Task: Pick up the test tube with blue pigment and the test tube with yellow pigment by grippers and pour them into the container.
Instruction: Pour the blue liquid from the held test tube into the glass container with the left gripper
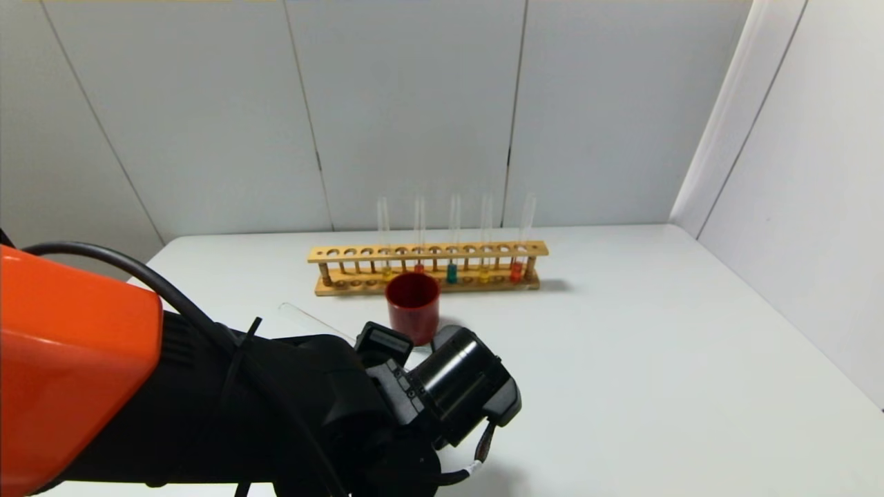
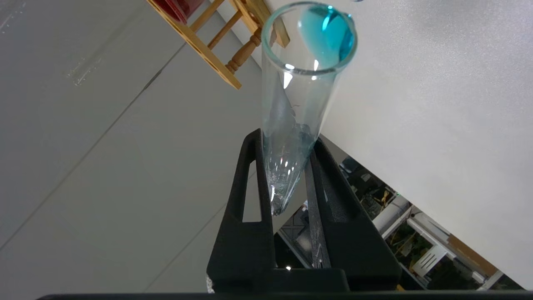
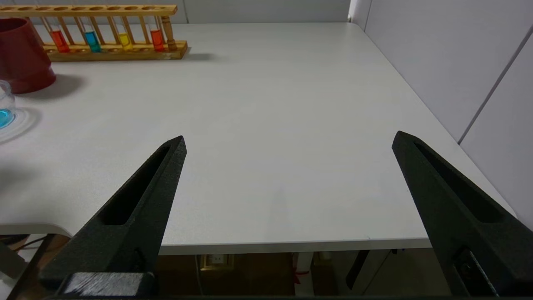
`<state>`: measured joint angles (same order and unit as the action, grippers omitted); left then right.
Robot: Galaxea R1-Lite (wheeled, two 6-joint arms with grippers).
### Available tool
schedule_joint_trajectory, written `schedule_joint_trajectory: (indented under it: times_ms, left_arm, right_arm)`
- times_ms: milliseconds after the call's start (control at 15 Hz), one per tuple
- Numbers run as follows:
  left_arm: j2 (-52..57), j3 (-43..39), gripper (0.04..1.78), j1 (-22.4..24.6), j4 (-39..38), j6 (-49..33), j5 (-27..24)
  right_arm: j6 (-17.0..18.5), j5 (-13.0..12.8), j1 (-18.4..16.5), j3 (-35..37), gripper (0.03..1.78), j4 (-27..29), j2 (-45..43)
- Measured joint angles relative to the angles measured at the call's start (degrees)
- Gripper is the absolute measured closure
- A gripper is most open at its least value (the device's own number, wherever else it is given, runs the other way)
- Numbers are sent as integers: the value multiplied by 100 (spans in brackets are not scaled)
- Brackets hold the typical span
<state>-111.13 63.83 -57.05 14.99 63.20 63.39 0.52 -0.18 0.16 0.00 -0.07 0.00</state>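
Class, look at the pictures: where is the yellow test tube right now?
The test tube with yellow pigment stands upright in the wooden rack at the back of the table in the head view, between a blue tube and an orange-red tube.

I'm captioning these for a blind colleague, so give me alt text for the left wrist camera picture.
The left gripper is shut on a clear test tube, tipped mouth-first toward the white table, with blue liquid showing at its open mouth. Part of a wooden rack shows beyond.
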Motion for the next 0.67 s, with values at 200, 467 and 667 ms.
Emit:
schedule_joint_trajectory:
  times_ms: [200,467,667]
  left_arm:
    - [-59,107,155,-28,283,0,52]
    - [-107,155,155,-39,432,-2,205]
    - [-139,179,155,-50,440,0,221]
  right_arm:
    - [0,0,0,0,8,0,0]
    - [0,2,0,0,8,0,0]
    - [0,2,0,0,8,0,0]
